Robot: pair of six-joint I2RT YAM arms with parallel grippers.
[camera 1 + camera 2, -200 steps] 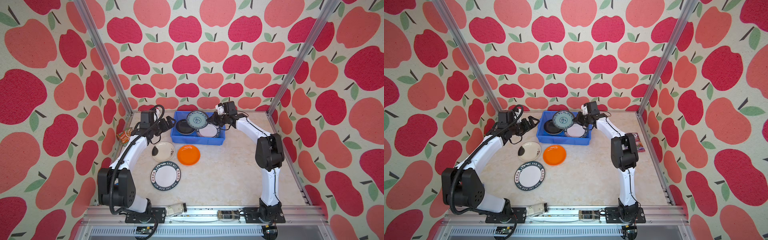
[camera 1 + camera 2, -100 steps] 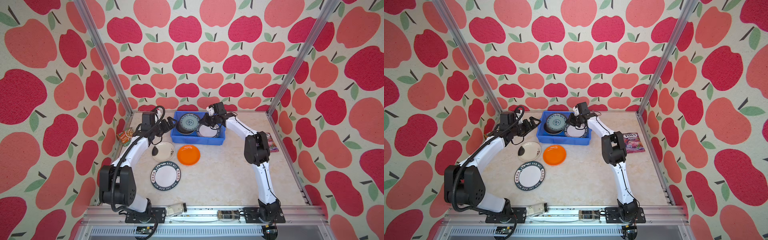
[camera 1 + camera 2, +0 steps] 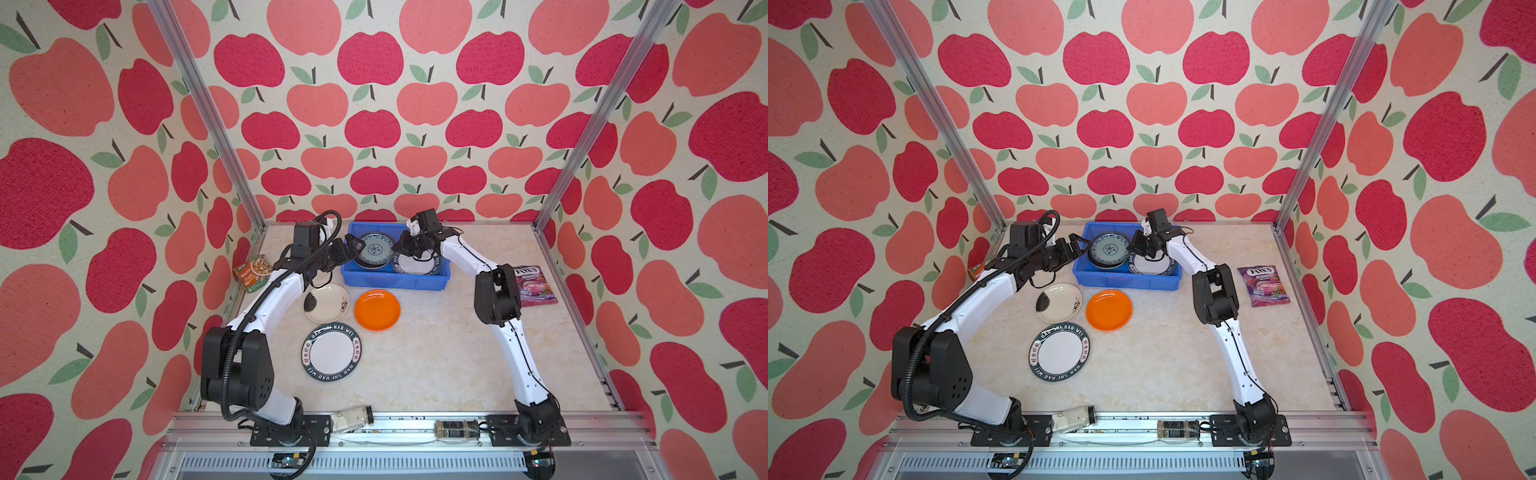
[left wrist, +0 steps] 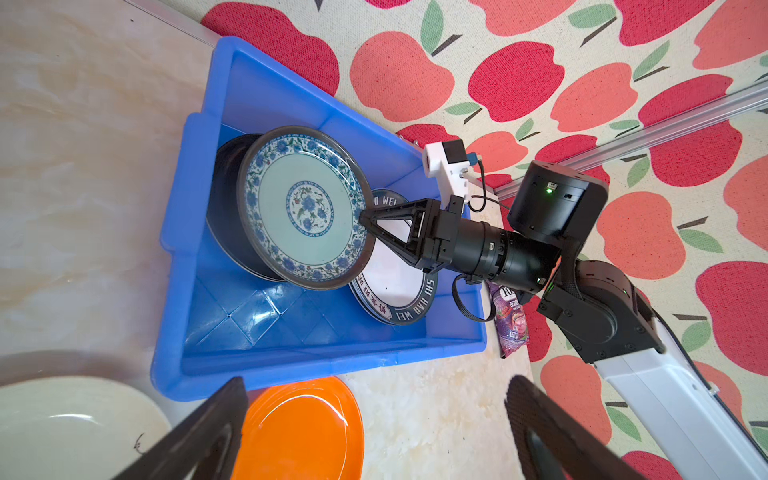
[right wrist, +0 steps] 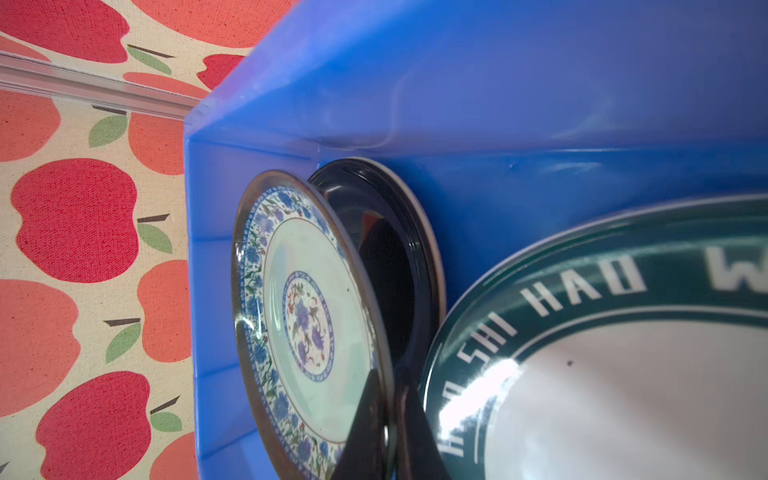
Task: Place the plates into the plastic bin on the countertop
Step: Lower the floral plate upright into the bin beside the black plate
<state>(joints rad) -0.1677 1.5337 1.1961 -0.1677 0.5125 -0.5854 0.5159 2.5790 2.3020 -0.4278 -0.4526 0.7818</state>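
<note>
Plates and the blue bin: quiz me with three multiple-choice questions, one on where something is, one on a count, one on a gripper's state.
1. Relative to the blue bin, where is the blue-patterned plate?
A. wholly outside it
B. inside it, tilted above a black plate
C. underneath it

2. How many plates lie on the countertop outside the bin?
A. one
B. five
C. three

3. The right gripper is:
A. shut on the blue-patterned plate's rim
B. wide open
C. shut on nothing

Answers:
1 B, both wrist views show it within the bin's walls.
2 C, the orange plate, the blotched plate and the green-rimmed plate.
3 A, it pinches the rim in the right wrist view.
</note>
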